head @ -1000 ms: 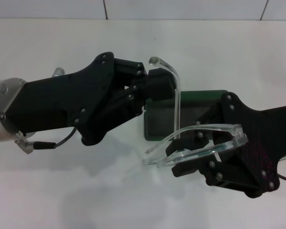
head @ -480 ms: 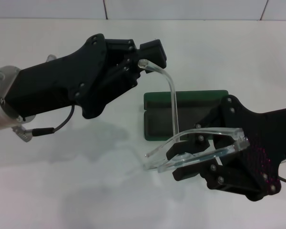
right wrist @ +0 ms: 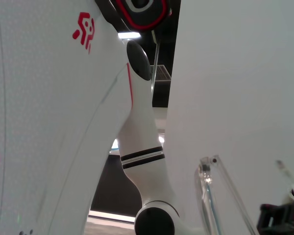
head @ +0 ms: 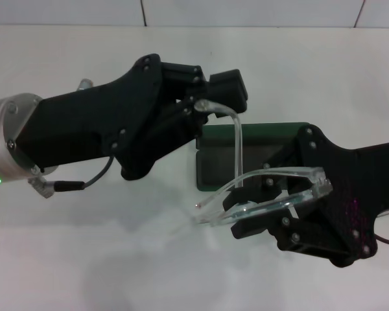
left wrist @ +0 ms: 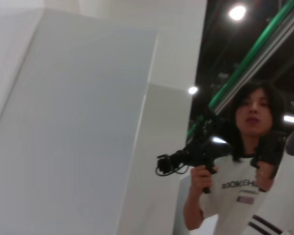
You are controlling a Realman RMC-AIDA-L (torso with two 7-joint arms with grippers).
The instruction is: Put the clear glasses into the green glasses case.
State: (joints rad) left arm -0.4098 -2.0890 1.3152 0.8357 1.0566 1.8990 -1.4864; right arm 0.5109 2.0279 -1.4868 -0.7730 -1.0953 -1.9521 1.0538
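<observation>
Overhead, the white table (head: 84,259) filled the scene, with both arms meeting above its middle. From the left came the left gripper (head: 215,103), its black fingers closed and resting against one arm of the glasses (head: 266,201), at the far end of that clear arm. From the right came the right gripper (head: 262,210), clamped on the front of the glasses, one finger on the far side of the lens and one on the near side. The glasses were held in the air between the two, lens upright and toward the near side, the unfolded arm running away from it to the far side. Beneath them on the table lay the case (head: 217,165), open, dark lining up, green lid at the far side, partly hidden by the right gripper. The right wrist view caught a clear piece of the glasses (right wrist: 220,196) close by.
</observation>
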